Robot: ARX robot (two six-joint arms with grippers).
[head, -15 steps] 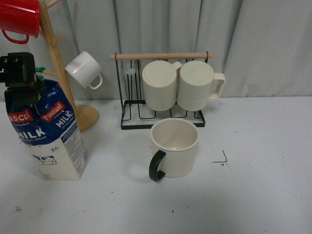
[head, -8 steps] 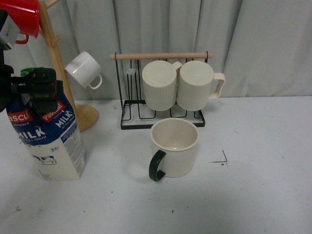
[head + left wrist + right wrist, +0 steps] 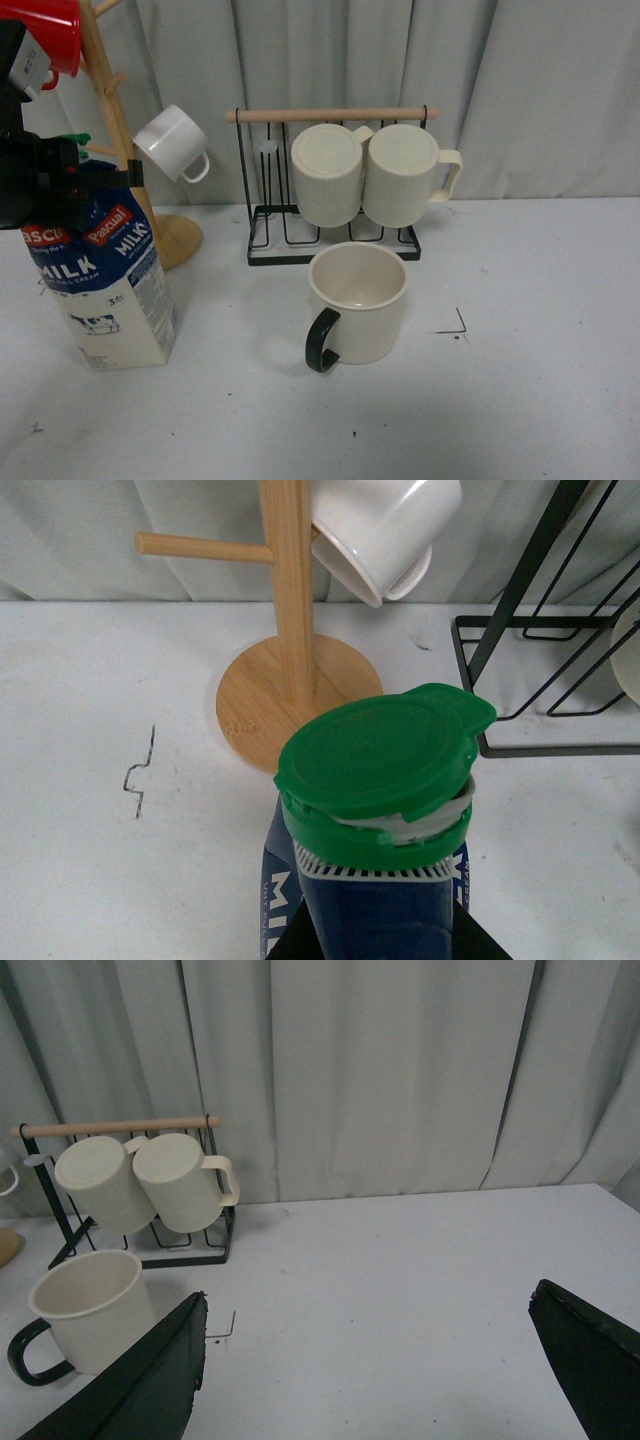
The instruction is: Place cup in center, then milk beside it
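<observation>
The cup (image 3: 358, 300), a wide cream mug with a black handle, stands upright near the middle of the white table, in front of the rack. It also shows in the right wrist view (image 3: 90, 1310). The milk (image 3: 110, 290), a blue-and-cream carton, stands at the left of the table. My left gripper (image 3: 45, 185) is shut on its top. In the left wrist view the carton's green cap (image 3: 385, 755) sits just beyond my left gripper (image 3: 378, 945). My right gripper (image 3: 365, 1360) is open and empty over bare table, to the right of the cup.
A black wire rack (image 3: 330, 115) with two ribbed cream mugs (image 3: 385, 175) stands behind the cup. A wooden mug tree (image 3: 112, 110) at the back left holds a small white cup (image 3: 172, 143) and a red mug (image 3: 40, 35). A grey curtain closes the back.
My left gripper has shifted around the carton's top and now covers more of it. The carton stays about where it was. The cup has not moved.
</observation>
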